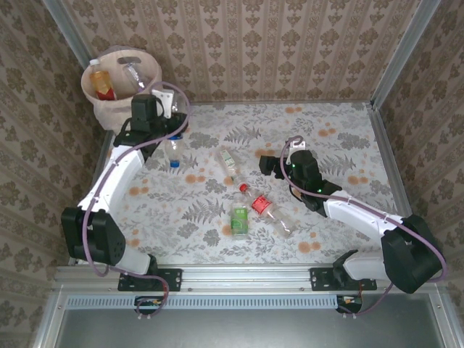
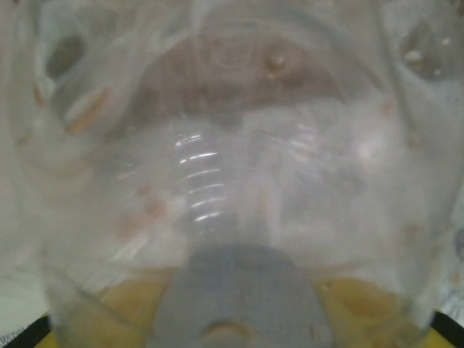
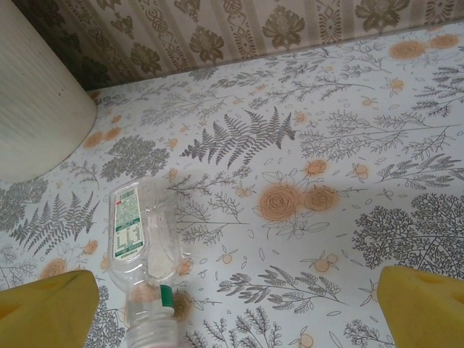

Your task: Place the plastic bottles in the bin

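Observation:
The beige bin (image 1: 119, 90) stands at the far left corner with two bottles inside, one orange-labelled (image 1: 102, 83). My left gripper (image 1: 168, 116) hovers beside the bin, shut on a clear plastic bottle (image 2: 217, 181) whose bluish cap sits between the yellow pads (image 2: 123, 308). A clear bottle with a blue cap (image 1: 174, 151) shows just below that gripper from above. On the table lie a green-and-white-labelled bottle (image 1: 228, 163) (image 3: 138, 232), a red-labelled bottle (image 1: 264, 210) and a green-labelled bottle (image 1: 239, 217). My right gripper (image 1: 279, 154) (image 3: 235, 312) is open, right of these.
Patterned walls close in the table on three sides, and a metal rail runs along the near edge. The bin's ribbed wall (image 3: 36, 109) rises at the left of the right wrist view. Bare floral tabletop (image 1: 341, 138) lies to the right.

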Available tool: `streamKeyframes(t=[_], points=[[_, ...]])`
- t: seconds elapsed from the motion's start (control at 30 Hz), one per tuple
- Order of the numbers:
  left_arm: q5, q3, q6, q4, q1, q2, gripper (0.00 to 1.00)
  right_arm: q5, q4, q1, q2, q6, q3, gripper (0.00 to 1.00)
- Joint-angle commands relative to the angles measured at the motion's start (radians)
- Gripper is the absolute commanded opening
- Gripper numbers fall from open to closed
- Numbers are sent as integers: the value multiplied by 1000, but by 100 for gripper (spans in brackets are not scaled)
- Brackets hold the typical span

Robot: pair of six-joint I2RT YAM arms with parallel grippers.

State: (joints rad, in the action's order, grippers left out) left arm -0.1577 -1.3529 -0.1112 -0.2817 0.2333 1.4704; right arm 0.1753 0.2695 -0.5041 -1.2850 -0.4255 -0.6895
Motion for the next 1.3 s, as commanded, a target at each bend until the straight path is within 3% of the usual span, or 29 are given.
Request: streamKeyframes(t=[0.0, 0.3, 0.47, 0.7, 0.93, 1.0, 1.1, 1.27], points=[[91, -84, -115, 47, -6, -9, 23, -12, 27, -1, 8, 0, -24, 100], [175, -306, -157, -1, -41, 50, 23, 3, 25, 0, 47, 8, -1, 100], [257, -400, -129, 35, -59, 68, 23, 7, 25, -1, 57, 8, 4, 100], [285, -448, -32, 222, -78, 77, 27, 8, 30, -1, 56, 6, 3, 100], [353, -612, -2, 160, -131, 189, 27, 7, 25, -1, 64, -2, 3, 100], [345, -663, -13, 138, -160, 231, 27, 8, 20, -1, 71, -1, 4, 100], [246, -775, -50, 74, -220, 318, 29, 14, 9, -1, 86, 2, 8, 100], [161, -1021, -114, -125, -293, 493, 28, 25, -3, -1, 109, -1, 17, 100]])
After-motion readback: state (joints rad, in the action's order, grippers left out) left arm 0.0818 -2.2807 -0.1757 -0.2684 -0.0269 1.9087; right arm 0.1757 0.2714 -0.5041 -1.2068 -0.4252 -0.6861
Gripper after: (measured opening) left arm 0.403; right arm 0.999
